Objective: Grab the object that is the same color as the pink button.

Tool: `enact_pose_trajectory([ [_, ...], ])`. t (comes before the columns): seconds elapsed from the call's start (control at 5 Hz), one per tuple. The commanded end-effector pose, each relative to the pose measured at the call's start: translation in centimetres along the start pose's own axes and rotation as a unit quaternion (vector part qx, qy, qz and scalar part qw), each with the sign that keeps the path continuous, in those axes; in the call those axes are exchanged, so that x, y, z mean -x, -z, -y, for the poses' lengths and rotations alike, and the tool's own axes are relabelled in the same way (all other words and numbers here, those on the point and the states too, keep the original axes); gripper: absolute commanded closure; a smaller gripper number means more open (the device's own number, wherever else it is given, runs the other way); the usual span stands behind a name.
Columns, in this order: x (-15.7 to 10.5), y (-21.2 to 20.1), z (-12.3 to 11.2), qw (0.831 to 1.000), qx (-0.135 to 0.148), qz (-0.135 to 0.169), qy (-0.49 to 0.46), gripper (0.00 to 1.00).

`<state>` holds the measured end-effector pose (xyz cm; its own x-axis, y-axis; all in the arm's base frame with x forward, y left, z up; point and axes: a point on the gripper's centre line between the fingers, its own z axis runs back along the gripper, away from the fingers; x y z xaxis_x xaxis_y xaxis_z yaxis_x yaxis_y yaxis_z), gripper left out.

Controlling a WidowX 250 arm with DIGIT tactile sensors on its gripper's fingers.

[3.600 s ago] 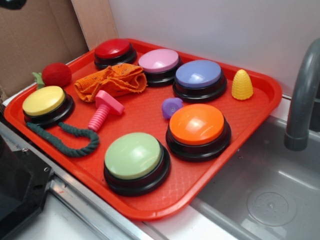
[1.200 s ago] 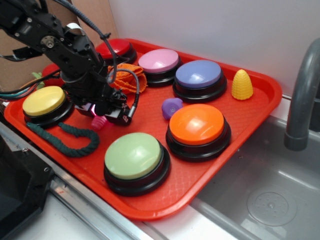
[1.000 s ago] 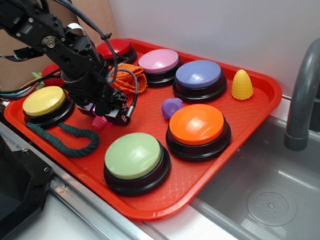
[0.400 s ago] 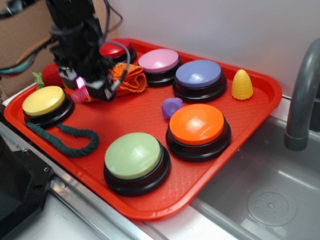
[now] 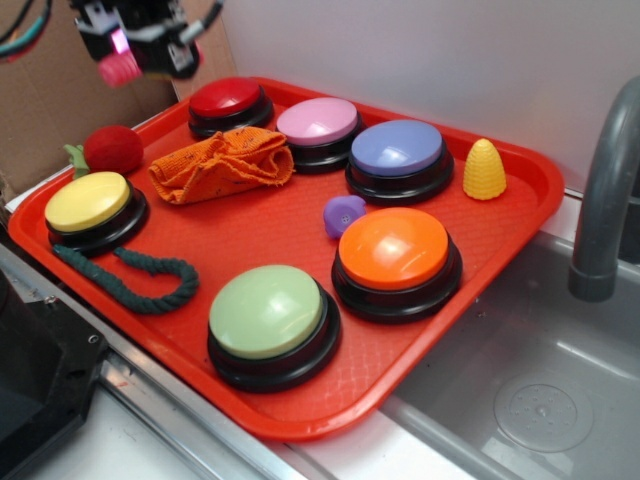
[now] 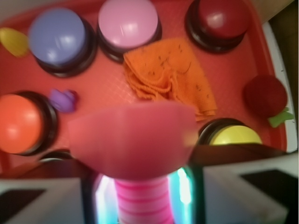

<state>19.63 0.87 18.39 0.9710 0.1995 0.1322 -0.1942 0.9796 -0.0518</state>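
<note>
**Pink bolt held aloft above the red tray**

The gripper [image 5: 122,45] hangs high over the far left corner of the red tray [image 5: 300,215], its jaws pinched on the bright-pink toy bolt [image 6: 133,140]; in the wrist view the bolt's wide flat head fills the centre and its ribbed shaft runs down between the two fingers [image 6: 243,186]; the bolt touches nothing on the tray; on the tray, the pink button [image 5: 318,122] sits along the far edge, between the red button [image 5: 226,98] and the purple button [image 5: 397,148]; an orange cloth [image 5: 222,162] lies crumpled just in front of the red and pink buttons; a small purple lump [image 5: 343,214] rests near the tray's middle, beside the orange button [image 5: 394,248]; the yellow button [image 5: 88,200] stands at the tray's left edge, a green rope [image 5: 130,275] curled just in front of it
</note>
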Motion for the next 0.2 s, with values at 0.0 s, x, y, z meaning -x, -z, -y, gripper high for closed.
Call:
enact_pose_trajectory([
  [0.0,-1.36,-1.85,-0.04,0.998,0.032,0.059,0.013,1.00],
])
